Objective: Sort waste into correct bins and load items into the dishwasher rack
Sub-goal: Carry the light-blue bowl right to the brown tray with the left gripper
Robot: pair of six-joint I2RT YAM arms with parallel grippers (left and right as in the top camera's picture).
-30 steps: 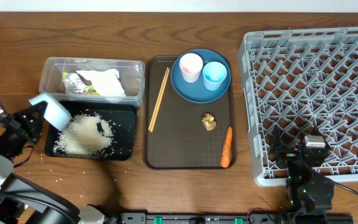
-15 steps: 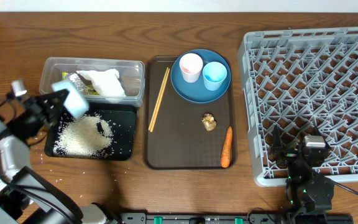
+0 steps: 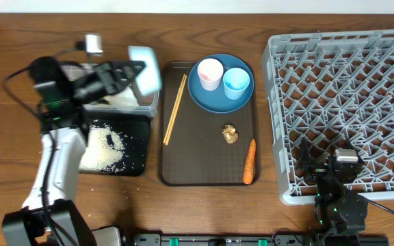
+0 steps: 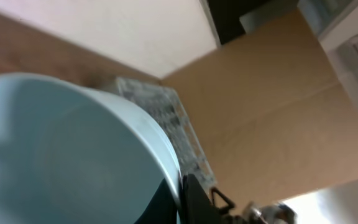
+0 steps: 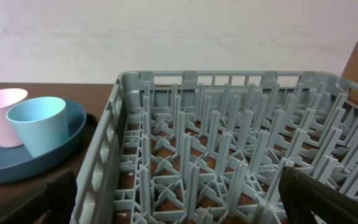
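Bowl [image 3: 144,70] swung from above black tray [image 3: 139,147] at 8 o'clock up to 11 o'clock, over clear tub [image 3: 155,102]. Left claw [image 3: 130,69] clenched on its rim. Rice [image 3: 101,147] dumped in black tray; bowl probably rack-bound next. Counted: one pair of chopsticks [image 3: 175,108], one plate [image 3: 217,99], two cups [image 3: 210,73], one lump [image 3: 230,134], one carrot [image 3: 250,162], one rack [image 3: 347,102] at 3 o'clock. Right claw [image 5: 176,186] spread wide, empty.

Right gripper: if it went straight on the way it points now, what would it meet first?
The dishwasher rack: the open right gripper points straight into its grey lattice of pegs, with nothing visible between. How near the pegs are is hard to judge.
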